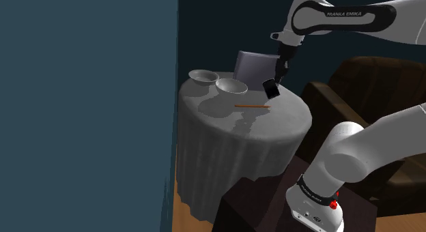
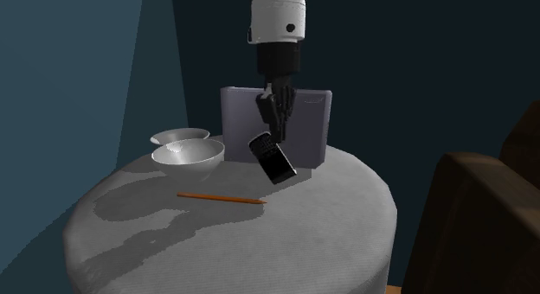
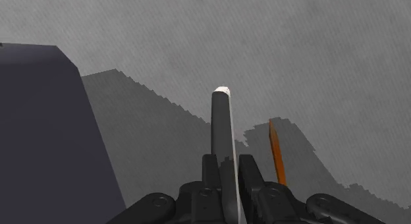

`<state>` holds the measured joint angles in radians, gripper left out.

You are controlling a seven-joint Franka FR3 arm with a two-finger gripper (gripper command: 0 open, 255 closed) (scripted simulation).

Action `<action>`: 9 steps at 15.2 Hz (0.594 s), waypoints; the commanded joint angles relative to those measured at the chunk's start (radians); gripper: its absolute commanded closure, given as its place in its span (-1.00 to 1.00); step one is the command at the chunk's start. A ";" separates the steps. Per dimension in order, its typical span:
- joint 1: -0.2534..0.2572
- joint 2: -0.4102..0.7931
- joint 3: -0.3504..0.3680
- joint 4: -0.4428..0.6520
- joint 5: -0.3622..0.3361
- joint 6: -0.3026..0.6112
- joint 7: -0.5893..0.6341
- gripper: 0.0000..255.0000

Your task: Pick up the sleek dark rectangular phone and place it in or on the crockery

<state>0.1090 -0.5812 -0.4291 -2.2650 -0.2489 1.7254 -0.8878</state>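
**Phone Clamped in Gripper Above Table**

The black gripper (image 1: 279, 74) (image 2: 275, 118) (image 3: 228, 161) was closed on the dark phone (image 1: 272, 89) (image 2: 273, 158) (image 3: 222, 127), with both fingers pressed against its flat faces. The phone hung tilted below the fingers, above the grey-clothed round table (image 1: 273, 132) (image 2: 337, 223). It was in front of the upright grey box (image 1: 252, 62) (image 2: 310, 119) (image 3: 46, 143) and near the orange pencil (image 1: 251, 106) (image 2: 221, 197) (image 3: 277, 153) lying on the cloth. Two pale bowls (image 1: 231, 86) (image 2: 190, 156) stood side by side, apart from the phone, toward the shoulder view's left.
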 commanded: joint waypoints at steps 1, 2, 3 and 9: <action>0.021 0.050 0.008 0.042 0.022 0.004 0.015 1.00; 0.033 0.082 0.012 0.064 0.035 0.012 0.025 1.00; 0.045 0.114 0.016 0.088 0.048 0.018 0.033 1.00; 0.105 0.315 0.032 0.255 0.129 0.039 0.070 1.00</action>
<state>0.2055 -0.3027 -0.3979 -2.0428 -0.1345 1.7647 -0.8196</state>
